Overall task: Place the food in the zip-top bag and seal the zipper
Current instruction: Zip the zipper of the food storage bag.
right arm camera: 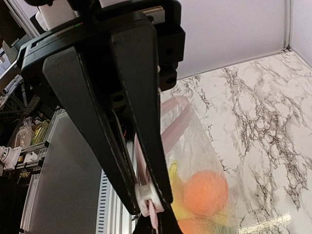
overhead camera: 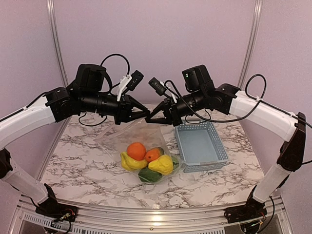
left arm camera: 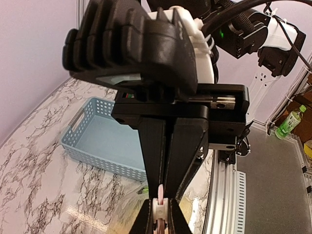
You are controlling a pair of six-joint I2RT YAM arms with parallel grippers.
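Note:
The clear zip-top bag (overhead camera: pixel 124 134) has its bottom on the marble table and its mouth lifted. Food lies inside: an orange (overhead camera: pixel 136 150), yellow bananas (overhead camera: pixel 129 162), a yellow pepper (overhead camera: pixel 162 165) and a green melon (overhead camera: pixel 149 175). My left gripper (overhead camera: pixel 145 113) and right gripper (overhead camera: pixel 150 118) meet tip to tip at the bag's top edge. In the left wrist view my left gripper (left arm camera: pixel 161 217) is shut on a white slider (left arm camera: pixel 161 208) on the pink zipper. In the right wrist view my right gripper (right arm camera: pixel 153 227) is shut on the pink zipper (right arm camera: pixel 171 127), above the orange (right arm camera: pixel 206 192).
The grey-blue slotted basket (overhead camera: pixel 200 144) stands empty right of the bag, and also shows in the left wrist view (left arm camera: pixel 105 141). A metal rail (left arm camera: pixel 229 195) runs along the table's near edge. Purple walls close the back and sides.

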